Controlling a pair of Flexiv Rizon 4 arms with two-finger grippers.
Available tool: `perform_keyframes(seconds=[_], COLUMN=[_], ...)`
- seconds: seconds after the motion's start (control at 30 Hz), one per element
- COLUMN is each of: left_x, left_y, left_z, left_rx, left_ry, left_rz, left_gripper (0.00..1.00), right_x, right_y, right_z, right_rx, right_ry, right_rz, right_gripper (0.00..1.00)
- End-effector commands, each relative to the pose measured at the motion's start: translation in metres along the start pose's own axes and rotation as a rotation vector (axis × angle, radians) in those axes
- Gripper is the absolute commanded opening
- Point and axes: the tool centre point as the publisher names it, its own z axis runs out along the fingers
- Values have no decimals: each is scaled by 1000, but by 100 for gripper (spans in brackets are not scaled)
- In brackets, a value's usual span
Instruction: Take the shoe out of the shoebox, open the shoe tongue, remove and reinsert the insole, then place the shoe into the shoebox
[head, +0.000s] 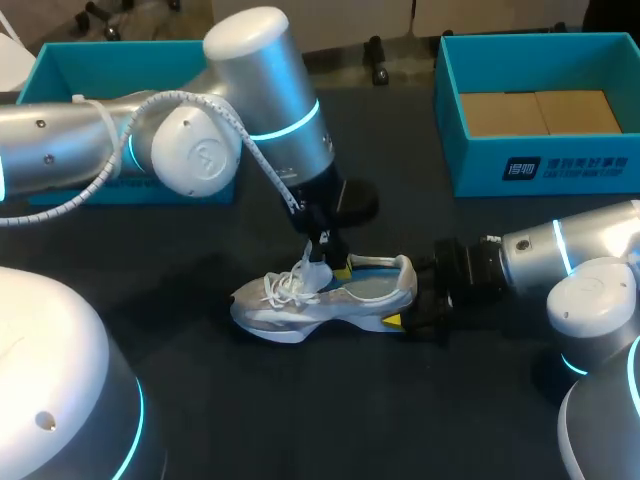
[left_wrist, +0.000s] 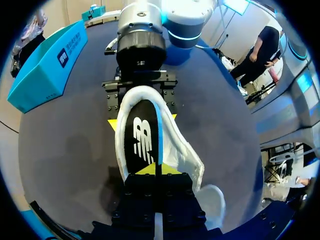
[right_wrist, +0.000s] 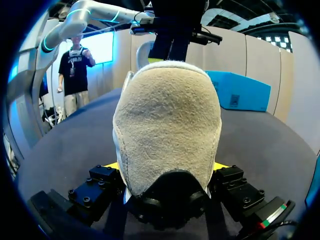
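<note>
On the table between my arms, the shoe (head: 320, 300) lies toe toward my left, its heel clamped between my right gripper's (head: 402, 295) fingers. My left gripper (head: 330, 262) hangs over the mouth, tips pinched together on what looks like the insole's edge. The rest of the insole (left_wrist: 142, 140) lies just beyond it, toward the heel.

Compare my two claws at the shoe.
The left claw points down onto the shoe's laced opening; the right claw lies level behind it. The right claw clamps the heel from both sides, while the left claw's grip is unclear. Both are at the same shoe.
</note>
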Motion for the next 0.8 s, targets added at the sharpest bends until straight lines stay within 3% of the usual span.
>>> perform_keyframes(seconds=[0.03,0.53,0.8], left_x=[10,14,20], left_y=[3,1,-21], left_z=[-9,-32,-36], left_rx=[34,121,174], left_ry=[-5,-20,3], left_rz=[3,-11,-26], left_gripper=[0,0,0], right_x=[1,1,1], right_y=[-3,-3,-3], right_z=[6,6,6], right_rx=[2,2,2], right_ry=[-2,-2,-2], right_rz=[0,0,0], right_gripper=[0,0,0])
